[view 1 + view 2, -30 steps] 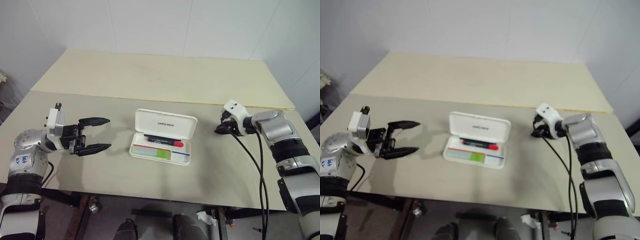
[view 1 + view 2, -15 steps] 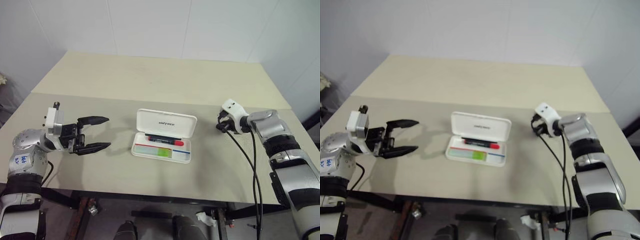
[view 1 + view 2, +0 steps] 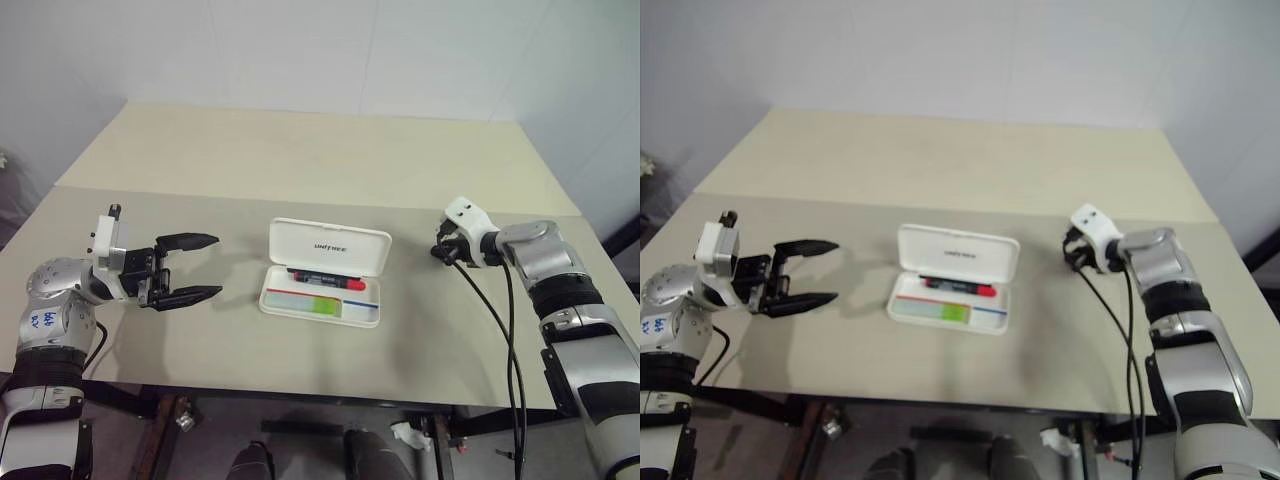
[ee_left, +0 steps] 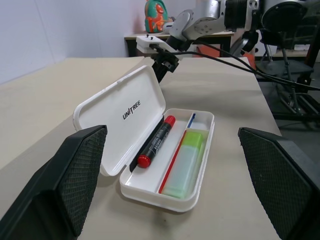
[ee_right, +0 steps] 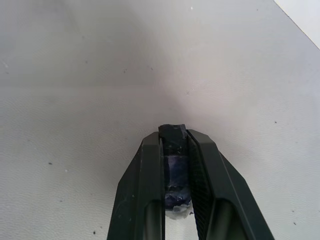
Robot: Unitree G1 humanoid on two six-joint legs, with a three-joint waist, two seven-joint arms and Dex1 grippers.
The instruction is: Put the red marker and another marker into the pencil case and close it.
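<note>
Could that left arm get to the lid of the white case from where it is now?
Probably yes. The left gripper stands open beside the case, bare table between them, and the raised lid faces it unobstructed.

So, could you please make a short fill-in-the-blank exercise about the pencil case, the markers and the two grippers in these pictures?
1. The lid of the white pencil case is ____.
2. The red marker and the light green marker both lie ____ the case.
3. The fingers of the left gripper are wide ____.
4. The right gripper has its fingers nearly ____.

Missing words: open; inside; open; closed
</note>
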